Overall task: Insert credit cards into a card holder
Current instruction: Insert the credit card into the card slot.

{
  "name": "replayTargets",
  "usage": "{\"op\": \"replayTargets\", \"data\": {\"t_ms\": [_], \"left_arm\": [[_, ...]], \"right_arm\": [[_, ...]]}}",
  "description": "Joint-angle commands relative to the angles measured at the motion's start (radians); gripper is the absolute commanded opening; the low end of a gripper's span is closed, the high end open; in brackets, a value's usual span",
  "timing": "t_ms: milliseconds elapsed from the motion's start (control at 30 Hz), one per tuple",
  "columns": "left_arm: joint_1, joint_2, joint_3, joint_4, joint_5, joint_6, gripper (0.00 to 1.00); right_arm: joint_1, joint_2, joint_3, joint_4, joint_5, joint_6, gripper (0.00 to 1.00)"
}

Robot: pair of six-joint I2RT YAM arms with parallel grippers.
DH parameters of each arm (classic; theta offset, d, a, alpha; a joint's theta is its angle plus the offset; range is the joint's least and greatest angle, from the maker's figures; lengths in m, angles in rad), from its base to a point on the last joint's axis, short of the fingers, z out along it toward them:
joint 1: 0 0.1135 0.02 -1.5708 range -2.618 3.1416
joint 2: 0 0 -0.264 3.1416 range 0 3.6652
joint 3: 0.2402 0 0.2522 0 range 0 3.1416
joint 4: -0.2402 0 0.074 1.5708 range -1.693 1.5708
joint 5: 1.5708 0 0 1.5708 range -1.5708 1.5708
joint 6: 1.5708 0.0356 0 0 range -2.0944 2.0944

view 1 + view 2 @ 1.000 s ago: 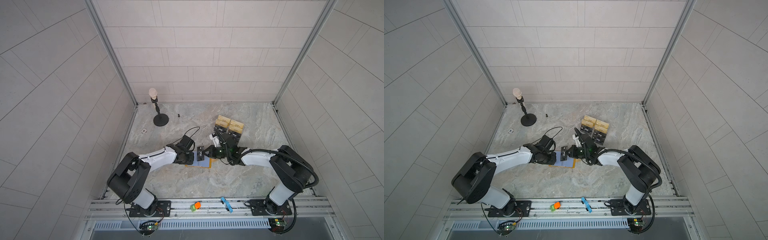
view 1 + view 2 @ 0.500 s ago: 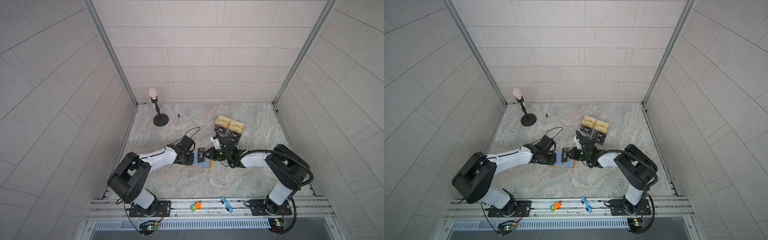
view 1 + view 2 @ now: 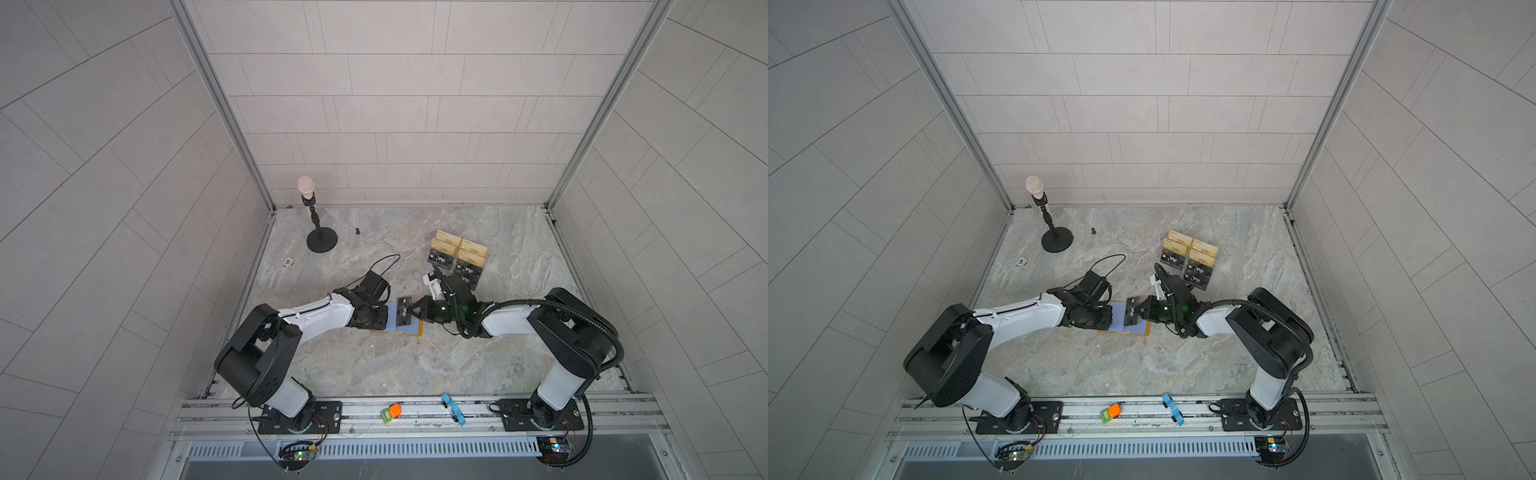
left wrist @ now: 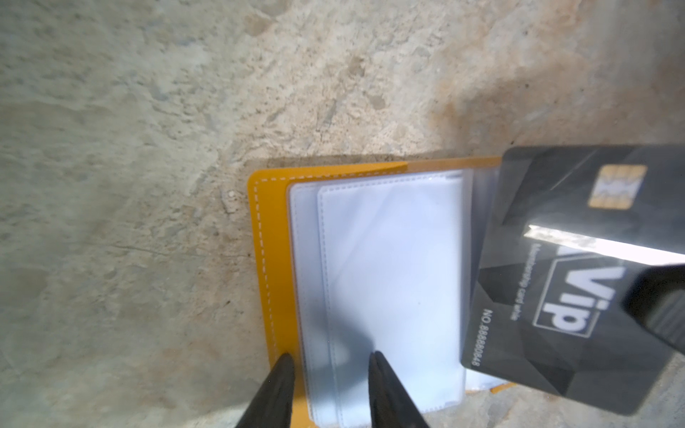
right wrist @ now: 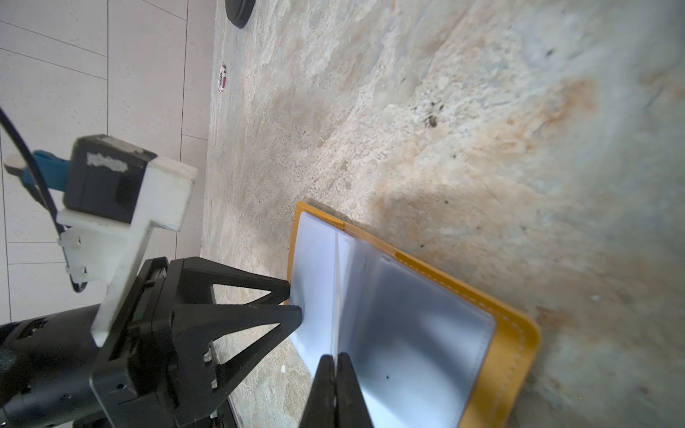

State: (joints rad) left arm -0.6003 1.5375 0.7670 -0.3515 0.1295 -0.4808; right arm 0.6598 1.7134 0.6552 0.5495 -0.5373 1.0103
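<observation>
Over the open card holder (image 3: 417,332), a black credit card (image 3: 404,316) hangs in the right gripper (image 5: 335,357), whose fingers are pressed together on the card's end. A second ago the card stood at the holder's back edge. Since then the right arm has tucked its elbow in toward the holder, and the card has come forward and lower, so it now lies above the clear sleeves. The left arm has not shifted.

In the right wrist view the card shows edge-on, running along the line where the sleeves fold. In the left wrist view its printed face (image 4: 548,278) overlaps the sleeves on the side of the holder away from the left gripper (image 4: 330,357). I cannot tell whether the card touches the plastic.

The left fingers (image 4: 374,365) are part-spread with nothing pinched between them. One tip rests at the yellow cover's (image 4: 272,259) border and one on a sleeve, pinning that side of the holder to the table.

The carry looks finished and the alignment is starting. The sleeves that show look empty, so no card appears seated yet. The card's leading edge must next find a sleeve mouth, and thin plastic may buckle or slide under it.
</observation>
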Motion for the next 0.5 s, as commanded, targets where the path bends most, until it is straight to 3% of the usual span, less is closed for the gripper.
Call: {"op": "replayTargets", "data": {"t_ms": [0,467], "left_arm": [[0.008,0.016,-0.027,-0.020,-0.013,0.003,0.38],[0.008,0.013,-0.025,-0.024,-0.014,0.005,0.39]], "right_arm": [[-0.004,0.018,-0.004,0.039,-0.011,0.027,0.00],[-0.005,0.040,-0.030,0.101,-0.019,0.078,0.00]]}}
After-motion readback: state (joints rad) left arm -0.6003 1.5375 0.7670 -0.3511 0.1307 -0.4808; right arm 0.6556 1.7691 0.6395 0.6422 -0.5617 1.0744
